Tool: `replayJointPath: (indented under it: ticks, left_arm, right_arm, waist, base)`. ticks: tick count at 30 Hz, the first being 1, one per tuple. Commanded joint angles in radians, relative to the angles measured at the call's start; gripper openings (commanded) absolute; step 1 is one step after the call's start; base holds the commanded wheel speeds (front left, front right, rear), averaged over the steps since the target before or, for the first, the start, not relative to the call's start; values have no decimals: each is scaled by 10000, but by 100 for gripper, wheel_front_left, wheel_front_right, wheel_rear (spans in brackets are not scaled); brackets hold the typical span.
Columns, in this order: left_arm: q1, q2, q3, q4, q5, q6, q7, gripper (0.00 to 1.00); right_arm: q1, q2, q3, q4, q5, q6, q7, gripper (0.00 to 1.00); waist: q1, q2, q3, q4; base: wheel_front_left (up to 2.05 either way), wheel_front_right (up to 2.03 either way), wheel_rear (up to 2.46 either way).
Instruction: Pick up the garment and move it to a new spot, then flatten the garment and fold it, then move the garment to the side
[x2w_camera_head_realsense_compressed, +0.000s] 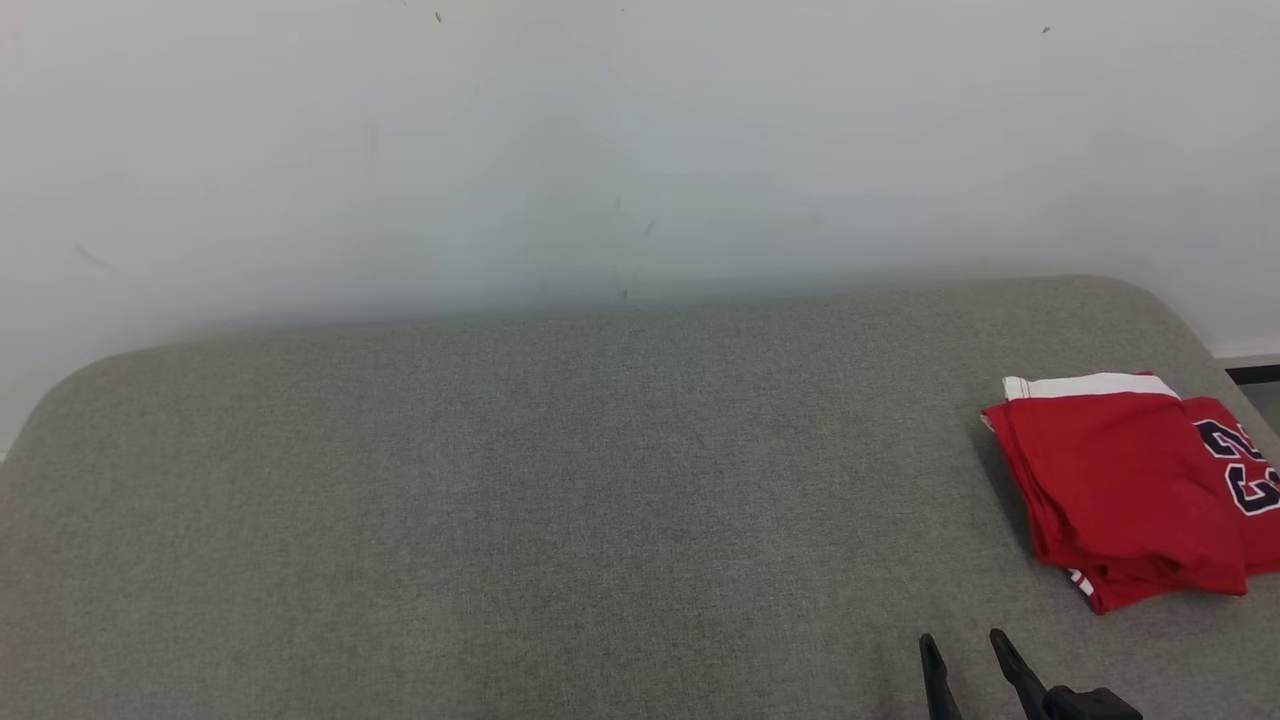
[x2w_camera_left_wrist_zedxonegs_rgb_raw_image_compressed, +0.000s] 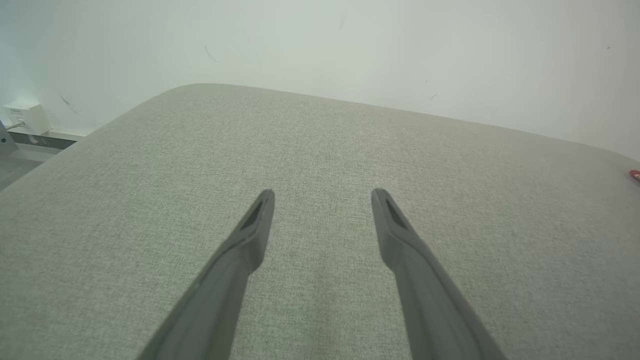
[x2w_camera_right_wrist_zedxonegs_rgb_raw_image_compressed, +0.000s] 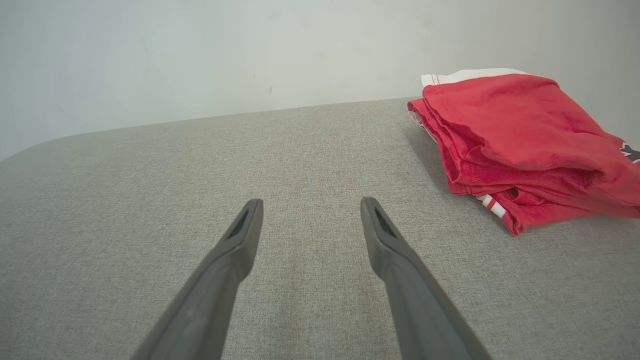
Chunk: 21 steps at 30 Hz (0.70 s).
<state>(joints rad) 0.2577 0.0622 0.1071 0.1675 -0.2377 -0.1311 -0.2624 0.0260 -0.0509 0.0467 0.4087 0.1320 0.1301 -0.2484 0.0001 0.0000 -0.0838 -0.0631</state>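
Note:
A red garment (x2w_camera_head_realsense_compressed: 1130, 490) with white trim and dark numbers lies folded in a compact stack at the right edge of the grey upholstered surface (x2w_camera_head_realsense_compressed: 560, 500). In the right wrist view the garment (x2w_camera_right_wrist_zedxonegs_rgb_raw_image_compressed: 520, 140) sits up and to the right of my right gripper (x2w_camera_right_wrist_zedxonegs_rgb_raw_image_compressed: 310, 202), apart from it. My right gripper (x2w_camera_head_realsense_compressed: 965, 645) shows at the bottom of the head view, open and holding nothing, a little in front of the stack. My left gripper (x2w_camera_left_wrist_zedxonegs_rgb_raw_image_compressed: 322, 192) hovers open over bare grey fabric, with a sliver of the garment (x2w_camera_left_wrist_zedxonegs_rgb_raw_image_compressed: 635, 174) at the far right edge.
A pale wall (x2w_camera_head_realsense_compressed: 600, 150) rises behind the surface. The surface has rounded back corners, and floor shows past its right side (x2w_camera_head_realsense_compressed: 1255, 375). A white box (x2w_camera_left_wrist_zedxonegs_rgb_raw_image_compressed: 25, 115) and baseboard sit by the wall beyond the left corner.

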Motion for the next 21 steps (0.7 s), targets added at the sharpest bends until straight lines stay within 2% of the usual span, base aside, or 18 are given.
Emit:
replayJointPath:
  ticks: [1, 2, 3, 6, 21]
  left_arm:
    - [30, -18, -1, -10, 45, 10, -26, 100]
    - [24, -20, -26, -1, 30, 10, -26, 100]
    - [-10, -2, -25, 24, -12, 0, 3, 0]
    - [32, -58, -45, 312, -26, 0, 36, 0]
    - [-770, -67, -2, 404, -2904, 1, 832, 0]
  right_arm:
    - [67, 7, -6, -28, 59, -1, -69, 100]
    - [66, 7, -11, -26, 61, -1, -69, 100]
    - [-2, 0, -3, 12, 11, 0, 4, 0]
    - [132, 4, 0, 279, 9, 0, 37, 0]
    - [-212, 4, -353, -129, 3121, 1, 803, 0]
  waist:
    - [-1, 0, 4, 3]
    - [-1, 0, 8, 6]
    - [0, 0, 8, 6]
    - [0, 0, 10, 7]
    - [0, 0, 120, 86]
  base:
    - [0, 0, 0]
    - [0, 0, 0]
    - [0, 0, 0]
    - [0, 0, 0]
    - [0, 0, 0]
